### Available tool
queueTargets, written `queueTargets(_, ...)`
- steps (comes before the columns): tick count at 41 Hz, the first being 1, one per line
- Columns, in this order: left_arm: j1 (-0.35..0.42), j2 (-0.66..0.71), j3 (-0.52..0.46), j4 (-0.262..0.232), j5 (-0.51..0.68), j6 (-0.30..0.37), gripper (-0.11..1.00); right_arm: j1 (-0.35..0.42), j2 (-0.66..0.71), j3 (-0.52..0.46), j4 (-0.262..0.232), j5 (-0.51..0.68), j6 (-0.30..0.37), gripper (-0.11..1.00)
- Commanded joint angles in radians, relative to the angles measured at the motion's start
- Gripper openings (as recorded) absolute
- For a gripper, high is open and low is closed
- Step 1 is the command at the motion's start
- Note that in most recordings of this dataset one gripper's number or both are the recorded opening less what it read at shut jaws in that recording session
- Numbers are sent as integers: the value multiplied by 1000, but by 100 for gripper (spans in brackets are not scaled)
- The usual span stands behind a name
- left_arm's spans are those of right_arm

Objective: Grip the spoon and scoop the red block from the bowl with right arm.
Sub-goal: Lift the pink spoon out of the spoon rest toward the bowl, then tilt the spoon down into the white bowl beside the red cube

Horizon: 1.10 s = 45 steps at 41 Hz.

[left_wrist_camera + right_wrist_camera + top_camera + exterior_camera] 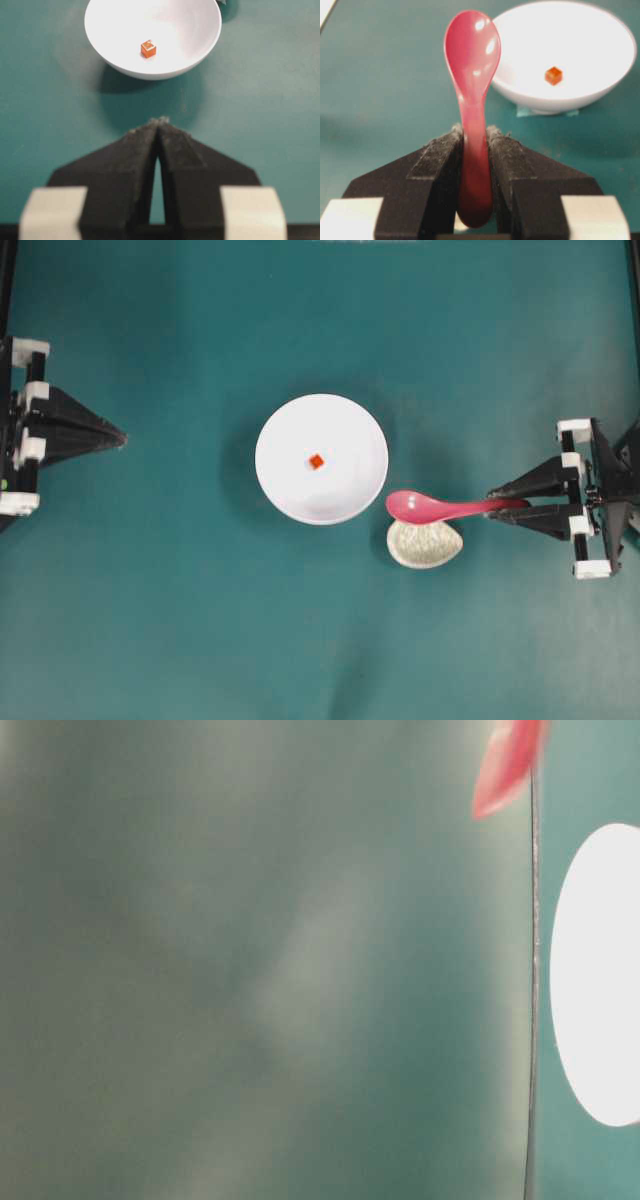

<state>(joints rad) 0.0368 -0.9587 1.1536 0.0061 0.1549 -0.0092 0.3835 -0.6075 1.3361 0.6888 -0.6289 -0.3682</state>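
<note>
The right gripper (475, 145) grips the spoon (472, 90); scooping the red block (553, 75) from the bowl (600, 95) remains.

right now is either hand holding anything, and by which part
The right hand holds the pink spoon by its handle, scoop end pointing out ahead. The left hand is shut and holds nothing.

Wide bare table (150, 620) all round the bowl (290, 485); only the speckled dish (425, 545), just beside its lower-right rim, crowds that side. Bowl's mouth uncovered.
</note>
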Motion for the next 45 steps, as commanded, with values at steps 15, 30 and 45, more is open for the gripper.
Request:
queueTargets(15,6,6,-8,3,41,0,0,-367,-176,-224,-15,586,-87,24)
queueTargets(30,9,6,-8,3,48,5,0,-509,-143,-368,-143,850,-87,24)
queueTargets(45,9,5,-6,3,46,3,0,-534,-38,-489,-222,1011,-83,24)
